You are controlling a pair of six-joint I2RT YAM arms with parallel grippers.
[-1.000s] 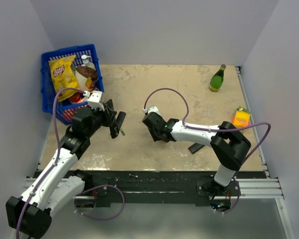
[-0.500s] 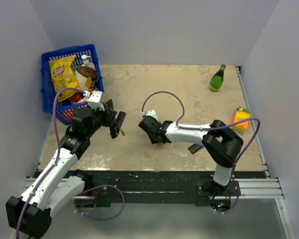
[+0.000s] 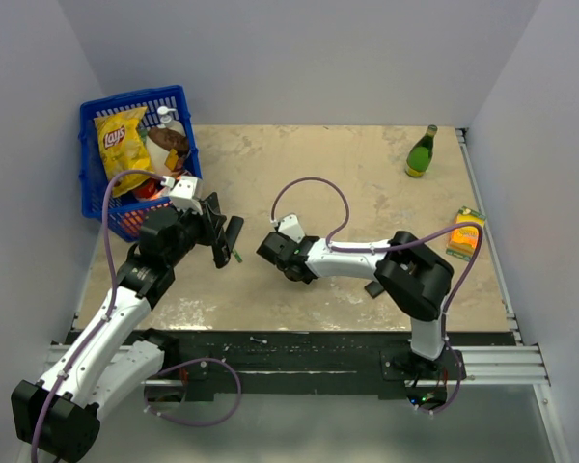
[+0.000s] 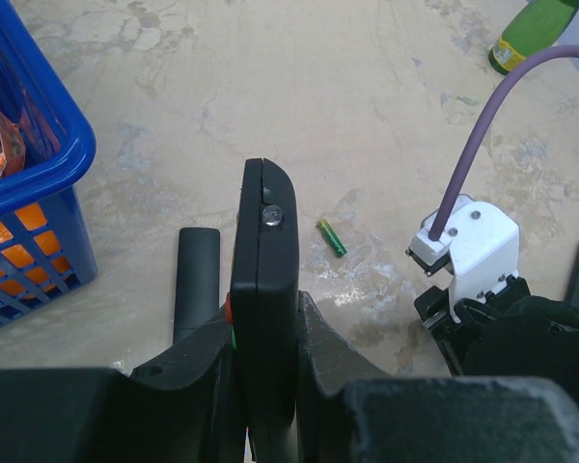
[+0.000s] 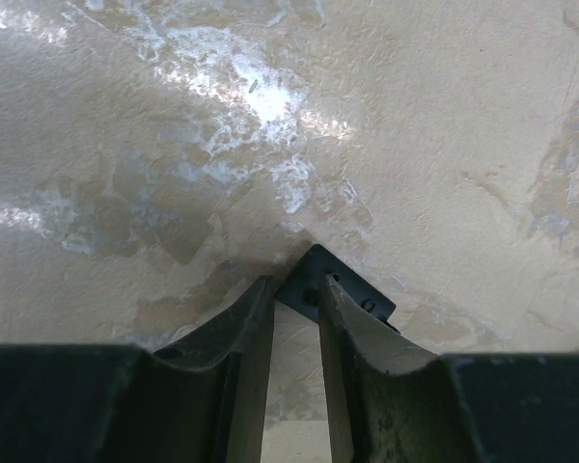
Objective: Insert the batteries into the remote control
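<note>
My left gripper [image 4: 265, 318] is shut on the remote control [image 4: 265, 251], a black bar held on its edge above the table; a small round metal end [image 4: 270, 214] shows in its side. From above, the remote control [image 3: 234, 230] sticks out past the left gripper [image 3: 222, 243]. One small green battery [image 4: 331, 236] lies on the table just right of it. My right gripper [image 5: 296, 289] is low over the table with its fingers a narrow gap apart. The corner of a small flat black plate [image 5: 314, 268] lies at their tips; whether they pinch it is unclear.
A second black bar [image 4: 195, 280] lies near the held remote. A flat black piece [image 3: 377, 286] lies by the right arm. A blue basket [image 3: 89, 193] of snacks stands at the far left. A green bottle [image 3: 421, 152] and an orange carton [image 3: 467, 229] are at the right.
The right arm has turned and lowered its gripper a little, and its fingers have drawn closer together. The left arm and remote control have not moved.
</note>
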